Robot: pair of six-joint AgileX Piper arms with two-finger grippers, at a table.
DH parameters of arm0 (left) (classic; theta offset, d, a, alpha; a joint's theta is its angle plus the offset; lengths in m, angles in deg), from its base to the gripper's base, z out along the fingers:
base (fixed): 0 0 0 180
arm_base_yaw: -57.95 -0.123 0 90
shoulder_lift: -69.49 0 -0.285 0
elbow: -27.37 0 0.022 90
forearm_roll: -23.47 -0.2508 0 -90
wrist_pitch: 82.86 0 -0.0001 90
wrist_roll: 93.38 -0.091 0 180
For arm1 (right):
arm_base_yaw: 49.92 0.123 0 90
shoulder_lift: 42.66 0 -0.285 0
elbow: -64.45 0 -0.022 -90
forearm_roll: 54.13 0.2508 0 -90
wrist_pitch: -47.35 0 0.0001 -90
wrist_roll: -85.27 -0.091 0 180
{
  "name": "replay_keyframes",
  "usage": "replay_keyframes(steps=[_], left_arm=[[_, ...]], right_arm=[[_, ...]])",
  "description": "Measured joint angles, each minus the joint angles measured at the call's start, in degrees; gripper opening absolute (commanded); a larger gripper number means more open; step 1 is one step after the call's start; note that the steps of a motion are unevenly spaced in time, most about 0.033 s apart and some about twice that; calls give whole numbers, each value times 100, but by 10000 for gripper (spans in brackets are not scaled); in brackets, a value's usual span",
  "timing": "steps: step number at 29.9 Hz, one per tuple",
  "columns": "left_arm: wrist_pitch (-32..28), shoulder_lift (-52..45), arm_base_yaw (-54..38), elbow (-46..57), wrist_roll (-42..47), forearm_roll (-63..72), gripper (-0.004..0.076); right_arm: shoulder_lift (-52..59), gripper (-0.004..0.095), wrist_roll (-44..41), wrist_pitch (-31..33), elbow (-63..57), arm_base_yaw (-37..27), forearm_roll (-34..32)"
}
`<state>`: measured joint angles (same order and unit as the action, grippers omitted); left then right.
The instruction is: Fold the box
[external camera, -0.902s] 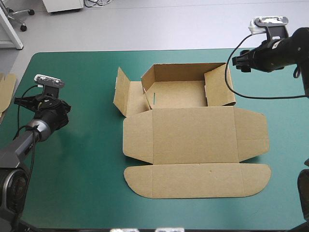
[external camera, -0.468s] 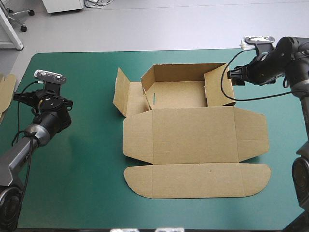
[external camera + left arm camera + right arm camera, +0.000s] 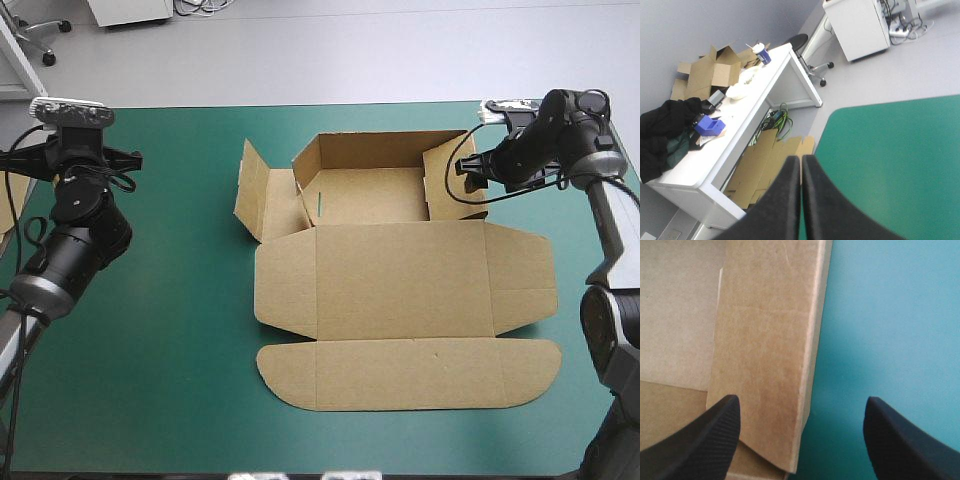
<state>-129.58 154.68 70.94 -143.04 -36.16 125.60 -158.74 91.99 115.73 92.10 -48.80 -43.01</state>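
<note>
The right gripper (image 3: 801,402) is open over a wall of the box (image 3: 400,280). The left gripper (image 3: 801,159) is closed at the tabletop's (image 3: 180,350) left edge.

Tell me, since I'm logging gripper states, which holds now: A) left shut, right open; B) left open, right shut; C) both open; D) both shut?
A: the left gripper meets in one pointed arch, while the right gripper stands wide apart, astride a raised wall of the box.
</note>
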Motion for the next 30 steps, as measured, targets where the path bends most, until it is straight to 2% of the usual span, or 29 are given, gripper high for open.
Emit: replay_keyframes(steps=[8, 11, 18, 21, 25, 26, 30], left_arm=[[-223, -289, 20, -47, 0, 24, 8], [-235, -348, 31, -47, 0, 24, 8], [-170, -360, 31, -47, 0, 31, 8], [-154, -360, 31, -47, 0, 37, 8], [-147, -360, 31, -47, 0, 37, 8], [-147, -360, 31, -47, 0, 37, 8], [-147, -360, 31, -47, 0, 37, 8]], right_arm=[[-443, 640, 18, -180, 184, 0, 155], [-691, 598, 18, -180, 416, 0, 155], [-1183, 420, 18, -162, 726, 0, 390], [-1329, 276, 23, -162, 758, 32, 401], [-1465, 3, 64, -199, 767, 80, 392], [-1482, -31, 88, -205, 774, 82, 385], [-1500, -22, 114, -218, 791, 100, 310]])
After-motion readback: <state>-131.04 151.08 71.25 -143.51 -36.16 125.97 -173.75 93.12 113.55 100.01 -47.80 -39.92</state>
